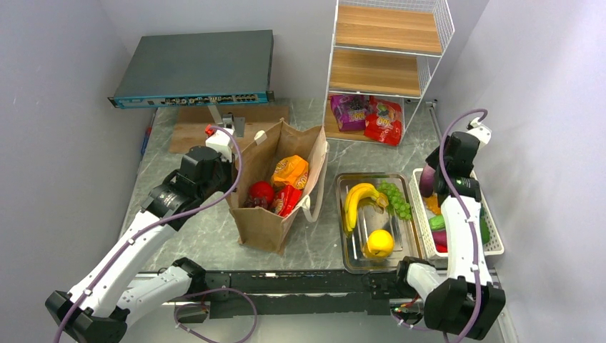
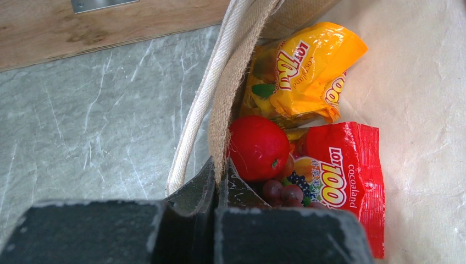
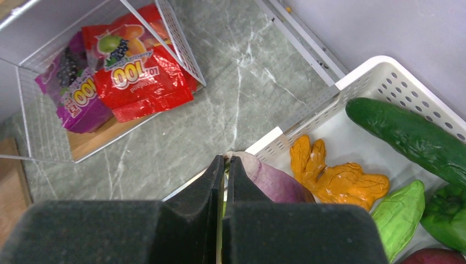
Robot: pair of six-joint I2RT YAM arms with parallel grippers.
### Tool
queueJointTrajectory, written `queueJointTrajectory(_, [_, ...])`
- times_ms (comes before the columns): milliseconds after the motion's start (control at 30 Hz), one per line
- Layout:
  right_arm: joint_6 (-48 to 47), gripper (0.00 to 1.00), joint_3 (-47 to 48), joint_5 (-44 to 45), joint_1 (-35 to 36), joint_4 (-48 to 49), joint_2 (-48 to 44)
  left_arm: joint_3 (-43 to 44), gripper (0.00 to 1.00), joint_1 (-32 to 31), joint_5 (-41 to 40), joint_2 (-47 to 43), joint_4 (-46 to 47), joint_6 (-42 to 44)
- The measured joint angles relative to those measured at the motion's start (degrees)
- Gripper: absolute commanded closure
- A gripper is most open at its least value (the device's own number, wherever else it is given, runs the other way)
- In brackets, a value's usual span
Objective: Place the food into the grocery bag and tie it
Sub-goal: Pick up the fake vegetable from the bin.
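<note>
W/ the left gripper [image 2: 220, 176] pinched shut on the upright grocery bag [image 1: 261, 225] mid-table, the right gripper [image 3: 225, 165], clamped on what looks like the eggplant [image 3: 275, 184] above the white basket [image 3: 384, 71], should lift clear & drop it mid-opening.

Left arm [image 1: 143, 236] extended, left tool [image 2: 218, 179] clamped, right arm [image 1: 461, 229] extended, right tool [image 3: 225, 165] closed.
</note>
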Motion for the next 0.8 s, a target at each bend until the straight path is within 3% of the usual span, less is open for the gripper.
queueJointTrajectory(800, [-0.4, 1.00, -0.3, -2.8, 0.0, -2.2, -10.3, 0.0, 1.00, 0.0, 0.0, 0.0, 0.0, 0.0])
